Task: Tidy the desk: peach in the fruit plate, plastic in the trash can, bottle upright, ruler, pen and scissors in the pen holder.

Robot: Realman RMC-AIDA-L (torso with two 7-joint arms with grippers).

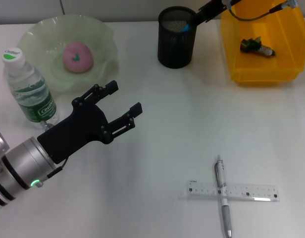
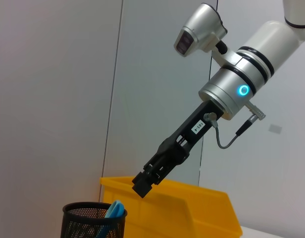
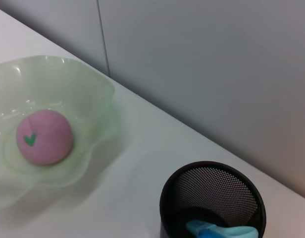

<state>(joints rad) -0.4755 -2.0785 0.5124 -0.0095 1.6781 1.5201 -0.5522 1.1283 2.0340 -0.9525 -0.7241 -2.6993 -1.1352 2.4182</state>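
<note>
A pink peach (image 1: 77, 57) lies in the green fruit plate (image 1: 100, 29) at the back left. A water bottle (image 1: 31, 91) stands upright beside the plate. A blue scissors handle (image 1: 185, 28) shows inside the black mesh pen holder (image 1: 176, 47). My right gripper (image 1: 198, 17) hangs just above the holder's rim; it also shows in the left wrist view (image 2: 142, 186). A crumpled plastic wrapper (image 1: 256, 46) lies in the yellow bin (image 1: 286, 74). A clear ruler (image 1: 251, 191) and a pen (image 1: 223, 198) lie crossed at the front right. My left gripper (image 1: 125, 97) is open and empty above the table near the bottle.
The right wrist view shows the peach (image 3: 43, 136) in the plate (image 3: 93, 94) and the pen holder (image 3: 212, 193) with the blue handle (image 3: 217, 230). A grey wall stands behind the table. The yellow bin (image 2: 192, 208) stands to the right of the holder (image 2: 90, 223).
</note>
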